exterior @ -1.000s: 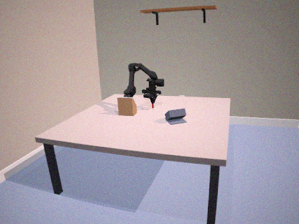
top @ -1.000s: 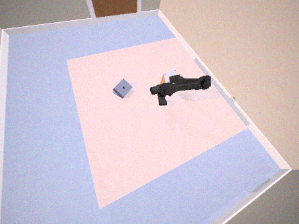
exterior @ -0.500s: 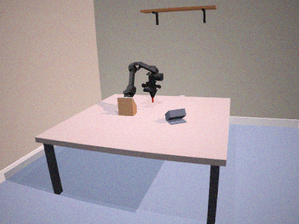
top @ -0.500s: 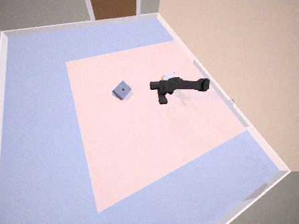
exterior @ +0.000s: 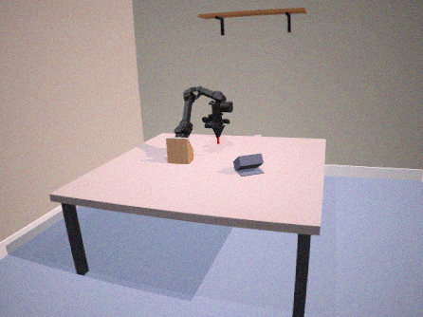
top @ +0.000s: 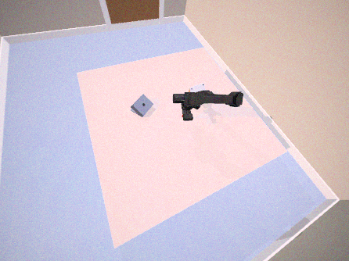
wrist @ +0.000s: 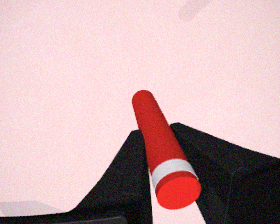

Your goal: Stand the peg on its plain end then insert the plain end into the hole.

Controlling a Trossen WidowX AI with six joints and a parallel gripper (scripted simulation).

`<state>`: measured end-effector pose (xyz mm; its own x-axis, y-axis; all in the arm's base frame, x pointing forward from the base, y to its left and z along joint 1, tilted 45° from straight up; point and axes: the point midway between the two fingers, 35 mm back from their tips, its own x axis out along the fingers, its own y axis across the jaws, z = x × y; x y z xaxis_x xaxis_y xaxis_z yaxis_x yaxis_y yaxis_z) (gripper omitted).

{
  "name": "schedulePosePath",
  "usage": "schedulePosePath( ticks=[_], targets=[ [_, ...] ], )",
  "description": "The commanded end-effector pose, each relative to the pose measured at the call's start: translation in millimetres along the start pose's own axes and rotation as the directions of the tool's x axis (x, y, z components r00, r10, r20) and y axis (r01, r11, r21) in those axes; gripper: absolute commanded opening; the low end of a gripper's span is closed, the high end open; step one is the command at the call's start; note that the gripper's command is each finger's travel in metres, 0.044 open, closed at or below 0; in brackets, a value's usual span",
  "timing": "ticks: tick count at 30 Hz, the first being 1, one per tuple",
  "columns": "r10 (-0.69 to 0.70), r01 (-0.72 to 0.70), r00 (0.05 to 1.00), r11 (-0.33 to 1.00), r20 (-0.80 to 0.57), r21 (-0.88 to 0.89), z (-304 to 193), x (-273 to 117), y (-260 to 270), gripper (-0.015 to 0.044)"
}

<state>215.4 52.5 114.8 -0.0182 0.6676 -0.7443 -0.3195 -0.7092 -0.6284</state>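
The red peg [top: 182, 116] [exterior: 218, 140] [wrist: 162, 145] is held about upright, its white-banded end up towards the wrist camera and its plain end down. My gripper [exterior: 218, 134] [wrist: 156, 128] is shut on the peg below the band. In the wrist view the peg's shadow lies apart from its plain end, so it is off the table. The blue-grey sloped panel [top: 138, 101] [exterior: 249, 160] has one dark hole [top: 143, 105] in its face. The gripper is to the robot's side of this panel, some way from it. The fingertips are hidden in the top view.
An orange-brown block [exterior: 179, 151] with a white face [top: 198, 87] carrying small dark spots stands near the arm's base, beside the arm. The pale pink table [top: 156, 169] [exterior: 190, 191] carries all of these. A shelf [exterior: 251, 13] hangs on the far wall.
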Motion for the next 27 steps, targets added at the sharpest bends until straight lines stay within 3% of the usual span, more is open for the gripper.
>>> schedulePosePath(
  ticks=[1,27],
  targets=[
    [0.014,-0.014,1.0,1.0,-0.015,0.004,-8.8,-1.6,1.8,0.0],
    [0.096,-0.094,0.988,0.995,-0.12,0.026,-64.1,-10.4,16.6,0.0]
  ],
)
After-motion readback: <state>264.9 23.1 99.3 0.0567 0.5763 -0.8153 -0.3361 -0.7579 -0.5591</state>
